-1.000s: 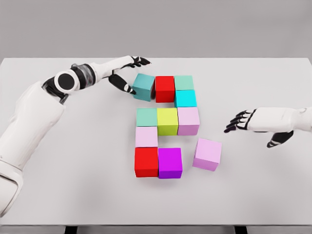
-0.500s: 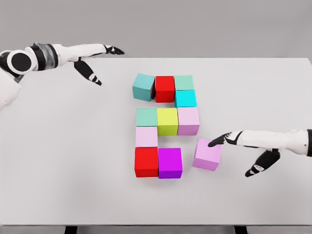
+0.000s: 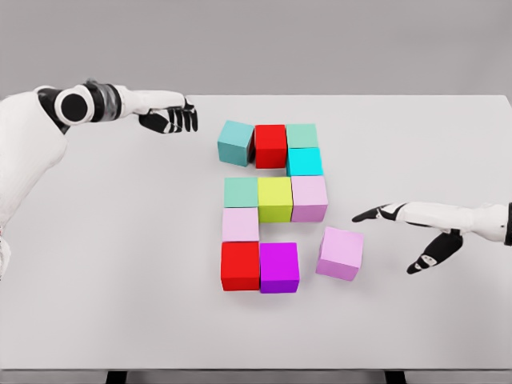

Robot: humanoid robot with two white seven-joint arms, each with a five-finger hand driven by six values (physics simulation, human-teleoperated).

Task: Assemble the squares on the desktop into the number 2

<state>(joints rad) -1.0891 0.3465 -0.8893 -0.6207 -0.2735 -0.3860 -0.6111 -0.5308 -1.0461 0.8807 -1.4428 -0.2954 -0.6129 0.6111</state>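
Eleven blocks sit mid-table (image 3: 96,280), ten packed into a rough 2, while a tilted pink block (image 3: 340,253) lies apart at the group's 4 o'clock. At that block's 2 o'clock the right hand (image 3: 404,228) hovers with spread, empty fingers. At 10 o'clock of the group, the left hand (image 3: 170,118) hangs with fingers loosely curled, holding nothing.

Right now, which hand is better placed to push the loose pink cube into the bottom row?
The right hand, probably: it hovers open just beside the pink cube. The left hand is far up the table.
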